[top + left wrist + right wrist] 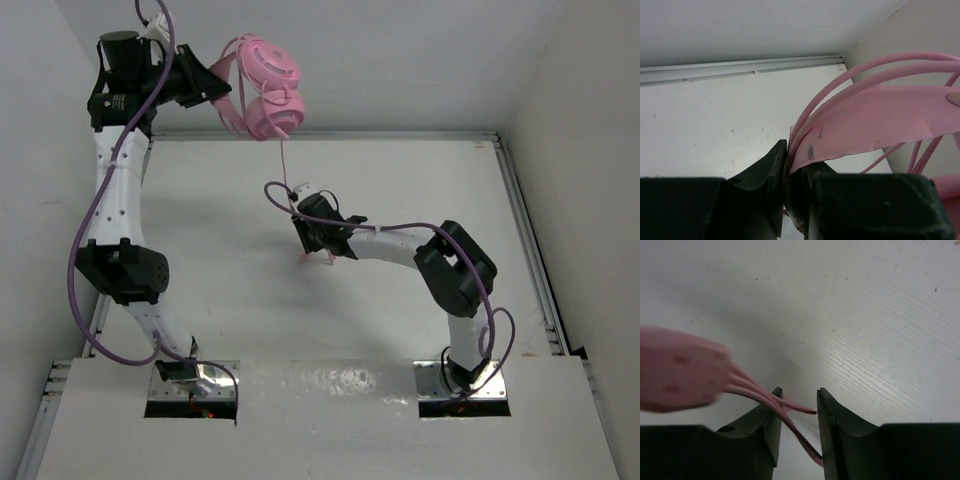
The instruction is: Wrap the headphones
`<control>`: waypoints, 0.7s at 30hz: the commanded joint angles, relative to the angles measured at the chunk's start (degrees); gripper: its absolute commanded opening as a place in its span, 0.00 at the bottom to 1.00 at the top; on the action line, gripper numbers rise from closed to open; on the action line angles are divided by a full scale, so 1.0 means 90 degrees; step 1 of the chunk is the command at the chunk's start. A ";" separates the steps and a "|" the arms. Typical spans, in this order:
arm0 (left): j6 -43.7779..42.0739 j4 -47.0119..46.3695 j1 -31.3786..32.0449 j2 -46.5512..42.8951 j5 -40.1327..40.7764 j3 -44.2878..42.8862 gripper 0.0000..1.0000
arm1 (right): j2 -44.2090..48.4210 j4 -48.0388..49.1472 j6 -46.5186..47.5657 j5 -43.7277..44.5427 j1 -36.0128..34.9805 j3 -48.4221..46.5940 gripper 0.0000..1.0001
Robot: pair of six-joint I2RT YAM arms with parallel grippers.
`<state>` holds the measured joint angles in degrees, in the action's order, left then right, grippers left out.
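Aloft, headphones (268, 72) — left jaws pinching the headband (875, 120), right jaws parted, cable (740, 382) lying between them.

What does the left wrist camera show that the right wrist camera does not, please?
Only the left wrist view shows the curved pink headphone headband pinched in the shut jaws of the left gripper, and the metal rail along the table's far edge. Only the right wrist view shows the right gripper, jaws apart, with thin pink cable strands running between them from a blurred pink lump on the left. Both show the white table surface and black jaws at the bottom.
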<state>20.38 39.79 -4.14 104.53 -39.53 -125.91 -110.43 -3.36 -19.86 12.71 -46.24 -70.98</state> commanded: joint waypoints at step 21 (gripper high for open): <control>0.0899 -0.0983 0.0089 -0.0063 -0.0033 -0.0160 0.00 | -0.0103 -0.0785 0.0125 0.0092 -0.0729 -0.1085 0.00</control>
<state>22.02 38.04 -3.66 102.87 -40.86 -125.62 -116.11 -3.22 -23.90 14.59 -47.99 -74.00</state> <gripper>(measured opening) 0.121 0.009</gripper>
